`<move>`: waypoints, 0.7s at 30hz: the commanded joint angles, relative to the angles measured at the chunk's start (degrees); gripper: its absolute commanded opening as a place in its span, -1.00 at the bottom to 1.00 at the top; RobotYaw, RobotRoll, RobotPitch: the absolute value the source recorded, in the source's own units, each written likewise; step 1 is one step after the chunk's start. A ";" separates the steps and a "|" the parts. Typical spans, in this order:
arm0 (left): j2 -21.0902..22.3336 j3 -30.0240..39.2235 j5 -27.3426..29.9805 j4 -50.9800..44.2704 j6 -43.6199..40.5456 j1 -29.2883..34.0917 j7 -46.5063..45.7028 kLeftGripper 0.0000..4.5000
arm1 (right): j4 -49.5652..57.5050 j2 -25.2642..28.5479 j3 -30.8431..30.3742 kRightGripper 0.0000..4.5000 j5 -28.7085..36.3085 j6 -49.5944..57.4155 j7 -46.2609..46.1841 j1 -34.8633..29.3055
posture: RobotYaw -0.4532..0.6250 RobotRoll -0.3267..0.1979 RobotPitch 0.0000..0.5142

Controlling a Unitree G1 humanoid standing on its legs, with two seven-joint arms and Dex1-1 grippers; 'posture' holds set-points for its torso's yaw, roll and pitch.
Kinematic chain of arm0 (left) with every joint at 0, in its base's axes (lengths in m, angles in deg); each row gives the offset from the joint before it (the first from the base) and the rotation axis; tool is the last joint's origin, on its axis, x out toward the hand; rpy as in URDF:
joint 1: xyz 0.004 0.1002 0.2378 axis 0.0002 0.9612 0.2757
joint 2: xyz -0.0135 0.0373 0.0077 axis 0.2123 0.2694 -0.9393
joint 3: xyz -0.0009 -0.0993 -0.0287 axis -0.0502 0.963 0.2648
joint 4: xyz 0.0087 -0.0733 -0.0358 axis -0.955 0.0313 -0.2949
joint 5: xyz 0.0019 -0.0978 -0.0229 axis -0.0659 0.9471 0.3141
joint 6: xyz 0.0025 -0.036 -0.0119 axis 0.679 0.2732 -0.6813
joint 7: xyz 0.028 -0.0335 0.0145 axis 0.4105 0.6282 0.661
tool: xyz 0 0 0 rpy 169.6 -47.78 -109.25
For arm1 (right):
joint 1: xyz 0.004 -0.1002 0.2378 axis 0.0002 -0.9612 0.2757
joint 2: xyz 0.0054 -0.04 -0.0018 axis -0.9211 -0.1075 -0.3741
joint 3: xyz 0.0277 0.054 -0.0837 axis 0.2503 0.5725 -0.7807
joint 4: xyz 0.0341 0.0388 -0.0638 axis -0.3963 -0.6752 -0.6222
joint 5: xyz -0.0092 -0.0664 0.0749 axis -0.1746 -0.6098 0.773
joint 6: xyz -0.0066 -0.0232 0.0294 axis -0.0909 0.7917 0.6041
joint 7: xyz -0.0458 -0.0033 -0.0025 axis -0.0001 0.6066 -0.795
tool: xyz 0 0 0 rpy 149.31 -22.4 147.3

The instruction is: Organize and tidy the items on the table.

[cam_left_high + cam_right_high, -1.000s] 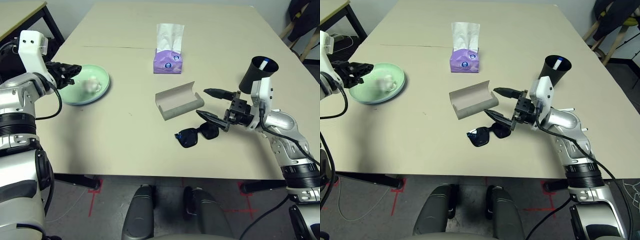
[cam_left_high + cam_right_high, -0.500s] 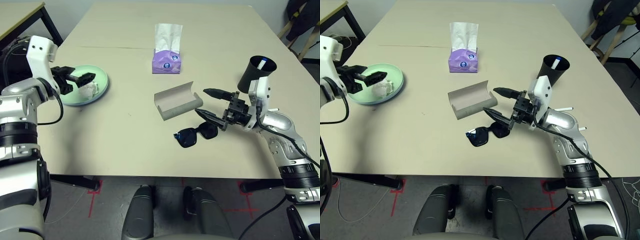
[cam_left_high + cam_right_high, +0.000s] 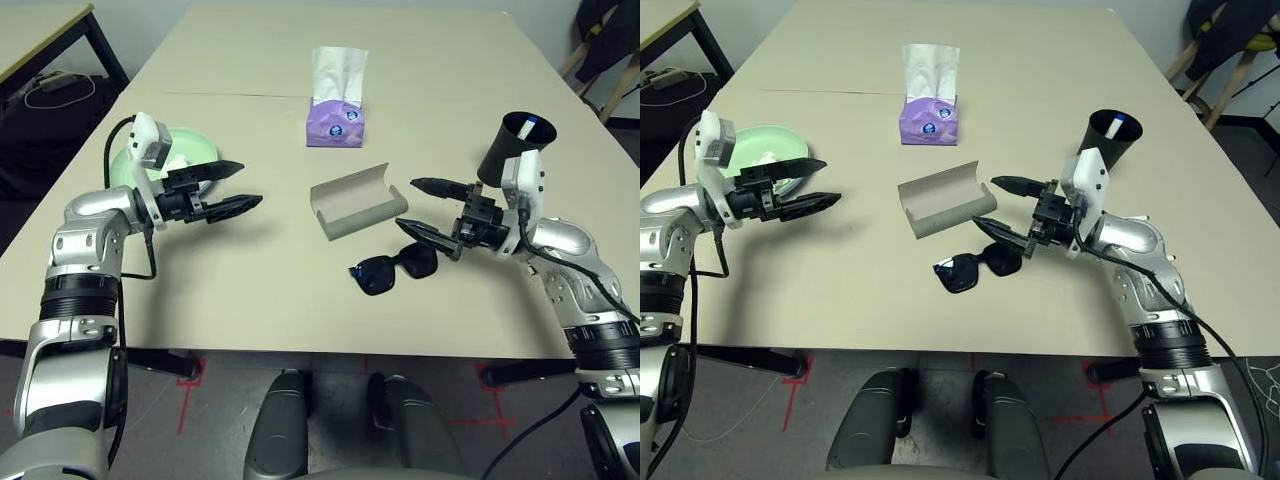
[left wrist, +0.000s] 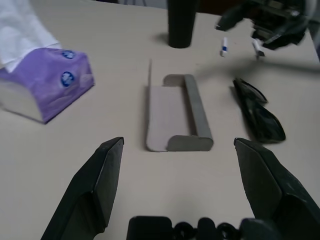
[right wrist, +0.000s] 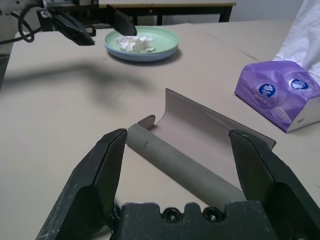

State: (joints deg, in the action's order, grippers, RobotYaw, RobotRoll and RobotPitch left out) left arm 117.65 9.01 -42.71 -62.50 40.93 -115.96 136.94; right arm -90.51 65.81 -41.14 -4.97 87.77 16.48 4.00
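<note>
At the left of the pale beige table (image 3: 250,300), the pale green plate (image 3: 195,150) sits near the edge with the crumpled white tissue wad (image 5: 134,44) lying in it, which looks like a deliberate spot for rubbish. Just beside the plate, the left gripper (image 3: 232,188) hovers above the tabletop, its fingers spread wide and holding nothing, aimed across toward the middle of the table; judging by that aim, it is free to help with what lies there. Further back in the middle stands the purple tissue box (image 3: 337,122), well clear of both arms. In front of it, the grey oblong glasses case (image 3: 358,202) lies open with its hollow facing up, ready to receive the black sunglasses (image 3: 393,267), which rest on the table just in front of it. The right gripper (image 3: 432,208) hangs over the sunglasses with its fingers also wide and empty, probably poised to pick them up. Behind that arm stands the black cup (image 3: 513,147).
</note>
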 commanded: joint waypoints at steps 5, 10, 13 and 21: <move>-2.64 -3.44 -0.04 -6.47 3.99 5.39 1.64 0.99 | 5.23 6.11 -3.58 1.00 -2.41 10.54 1.52 3.44 | 0.11 0.25 -0.26; -3.11 -4.15 0.77 -9.34 3.51 7.51 1.84 0.99 | 11.85 10.72 -7.57 1.00 -3.68 19.01 2.76 5.07 | 0.10 0.25 -0.29; -3.57 -4.49 0.68 -9.78 3.72 7.89 1.72 0.99 | 16.81 13.38 -13.51 1.00 -10.04 22.14 1.68 8.10 | 0.10 0.25 -0.29; -4.02 -4.88 0.24 -9.07 5.21 8.12 1.52 0.99 | 25.88 16.51 -24.52 1.00 -22.38 24.48 3.62 15.59 | 0.13 0.25 -0.32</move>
State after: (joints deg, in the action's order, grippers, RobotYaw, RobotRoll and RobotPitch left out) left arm 113.71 4.77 -42.30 -71.04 45.42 -108.59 138.22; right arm -67.15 80.93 -64.08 -24.54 110.49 18.90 17.89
